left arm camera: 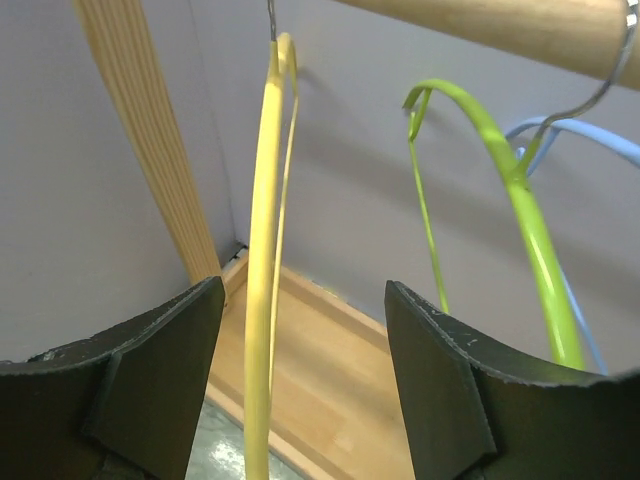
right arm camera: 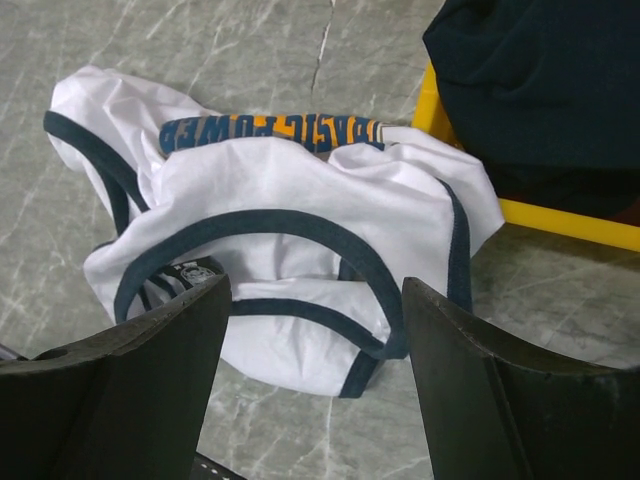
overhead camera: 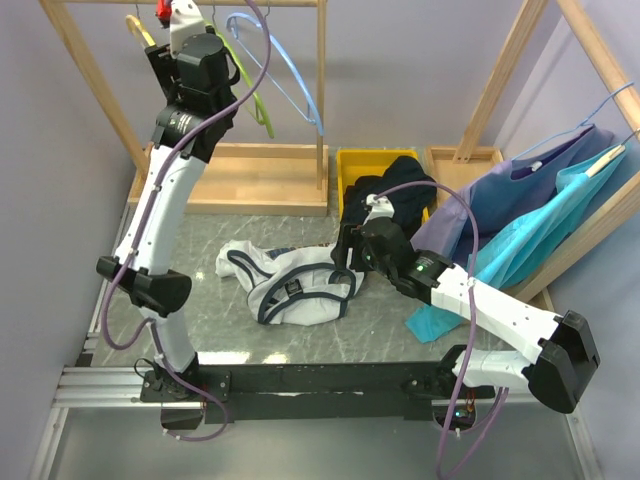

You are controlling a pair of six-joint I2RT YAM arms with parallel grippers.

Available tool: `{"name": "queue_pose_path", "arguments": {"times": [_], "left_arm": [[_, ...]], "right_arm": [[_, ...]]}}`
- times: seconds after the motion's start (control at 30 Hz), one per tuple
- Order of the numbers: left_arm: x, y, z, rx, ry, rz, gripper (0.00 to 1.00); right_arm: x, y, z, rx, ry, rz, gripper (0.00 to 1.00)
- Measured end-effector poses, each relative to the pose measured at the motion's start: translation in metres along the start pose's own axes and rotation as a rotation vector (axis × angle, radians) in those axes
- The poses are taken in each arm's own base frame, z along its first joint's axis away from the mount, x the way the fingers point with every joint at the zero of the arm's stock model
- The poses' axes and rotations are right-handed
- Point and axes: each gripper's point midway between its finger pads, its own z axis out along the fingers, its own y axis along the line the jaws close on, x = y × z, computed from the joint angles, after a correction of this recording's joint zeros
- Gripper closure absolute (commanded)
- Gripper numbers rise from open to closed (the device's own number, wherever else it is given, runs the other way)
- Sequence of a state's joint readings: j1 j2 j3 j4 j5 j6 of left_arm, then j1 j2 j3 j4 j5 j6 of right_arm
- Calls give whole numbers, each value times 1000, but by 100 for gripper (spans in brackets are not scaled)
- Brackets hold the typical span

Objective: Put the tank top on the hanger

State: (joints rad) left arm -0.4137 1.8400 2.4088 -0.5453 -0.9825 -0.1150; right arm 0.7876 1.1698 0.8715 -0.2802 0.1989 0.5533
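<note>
At the rail [left arm camera: 500, 25], left tool [left arm camera: 302, 290] spread astride hanger [left arm camera: 262, 300], right tool [right arm camera: 315, 290] spread, apparently above tank top [right arm camera: 290, 180].

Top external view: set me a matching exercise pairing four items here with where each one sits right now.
Things:
1. white tank top with navy trim
2. thin yellow plastic hanger
3. black garment
4. teal garment

Places:
A. hanging from the wooden rail
B. hanging at the wooden frame on the right
C. crumpled on the grey marble table
D. piled in the yellow plastic bin

Pairs: 1-C, 2-A, 3-D, 4-B
</note>
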Motion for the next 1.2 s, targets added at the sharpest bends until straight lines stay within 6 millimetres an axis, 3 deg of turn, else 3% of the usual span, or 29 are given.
{"name": "queue_pose_path", "arguments": {"times": [0.1,0.23,0.4,0.67,0.77,0.8,1.03,1.2], "left_arm": [[8,4,15,6,16,18,28],[6,26,35,-15,16,-15,30],[23,46,60,-20,54,-37,32],[41,48,71,15,106,-52,42],[42,47,71,19,110,-61,53],[43,47,71,18,112,-62,62],[45,39,69,57,118,-54,98],[44,37,68,76,121,-47,99]], "right_arm": [[2,-1,0,4,6,-14,23],[1,0,0,3,11,-32,23],[1,-1,-1,1,16,-47,22],[1,-1,-1,-4,14,-65,22],[1,-1,-1,-4,14,-70,22],[1,-1,-1,-4,14,-72,22],[1,0,-2,-11,18,-79,22],[3,-1,-2,-11,26,-92,22]]}}
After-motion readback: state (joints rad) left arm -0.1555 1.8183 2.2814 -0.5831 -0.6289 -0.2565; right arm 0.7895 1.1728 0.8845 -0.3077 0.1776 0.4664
